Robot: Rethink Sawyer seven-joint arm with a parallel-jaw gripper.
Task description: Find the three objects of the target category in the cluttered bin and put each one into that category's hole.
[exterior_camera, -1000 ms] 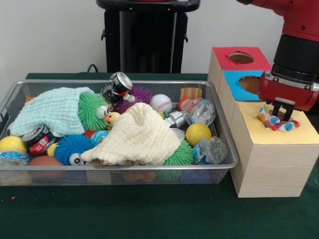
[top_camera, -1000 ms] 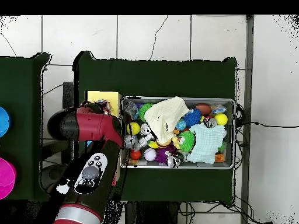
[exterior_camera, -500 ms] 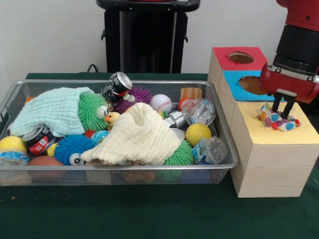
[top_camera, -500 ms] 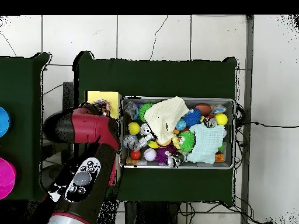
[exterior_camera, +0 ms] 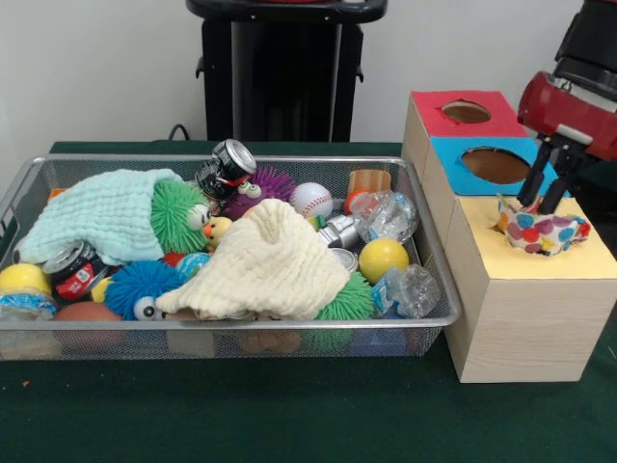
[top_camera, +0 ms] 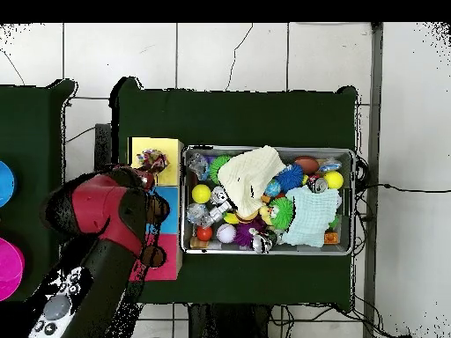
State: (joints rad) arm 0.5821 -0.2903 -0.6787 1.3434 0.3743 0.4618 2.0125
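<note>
A polka-dot cloth (exterior_camera: 543, 232) sits bunched in the hole of the yellow box top (exterior_camera: 511, 262); in the overhead view the cloth (top_camera: 151, 161) lies on the yellow square (top_camera: 169, 148). My gripper (exterior_camera: 546, 191) hangs just above and behind it, open, with nothing between its black fingers (exterior_camera: 528, 187). The red arm (top_camera: 99, 207) covers the boxes' near side in the overhead view. In the wire bin (exterior_camera: 241, 333) lie a cream cloth (exterior_camera: 270, 260) and a mint cloth (exterior_camera: 101, 212), draped over toys and cans.
A red box top with a hole (exterior_camera: 466, 112) and a blue one (exterior_camera: 495, 164) stand behind the yellow. The bin also holds fuzzy balls, a baseball (exterior_camera: 311, 200), a yellow ball (exterior_camera: 383, 258), drink cans (exterior_camera: 226, 167) and crushed plastic bottles (exterior_camera: 386, 214).
My gripper has lifted up, off the polka-dot cloth, which stays in the yellow hole. The bin's contents have not moved.
</note>
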